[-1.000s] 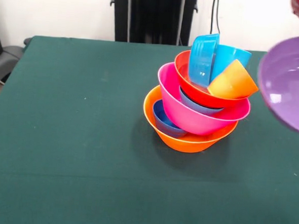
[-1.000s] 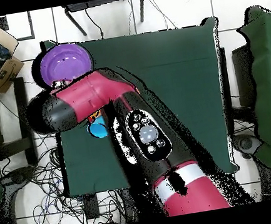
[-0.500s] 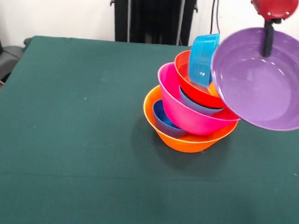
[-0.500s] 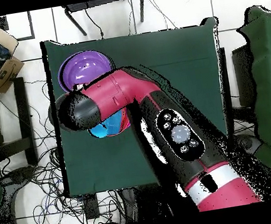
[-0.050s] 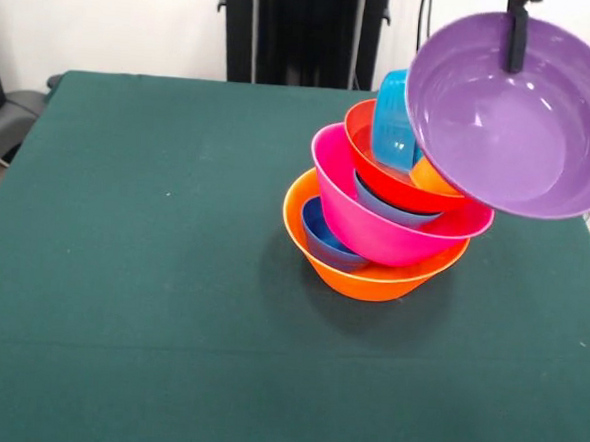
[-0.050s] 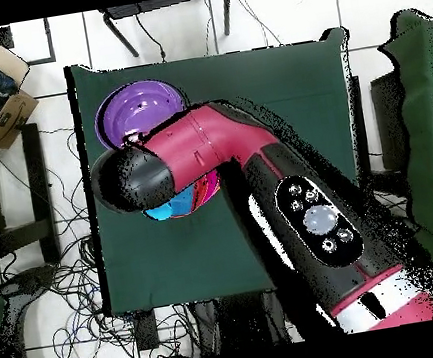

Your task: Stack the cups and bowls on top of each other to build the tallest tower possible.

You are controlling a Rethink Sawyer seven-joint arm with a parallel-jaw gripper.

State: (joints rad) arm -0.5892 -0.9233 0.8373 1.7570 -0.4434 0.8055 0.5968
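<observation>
Gripper (image 5: pixel 516 34) clamped on rim of purple bowl (image 5: pixel 511 124); bowl now higher than half second ago, tilted, hanging over tower (image 5: pixel 391 202) near tabletop's right edge. Tower unchanged.

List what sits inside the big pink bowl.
In the front view the pink bowl holds a blue-violet bowl, barely showing, with the red-orange bowl on it. That one carries a light blue piece and an orange cup. The purple bowl covers the rest.
</observation>
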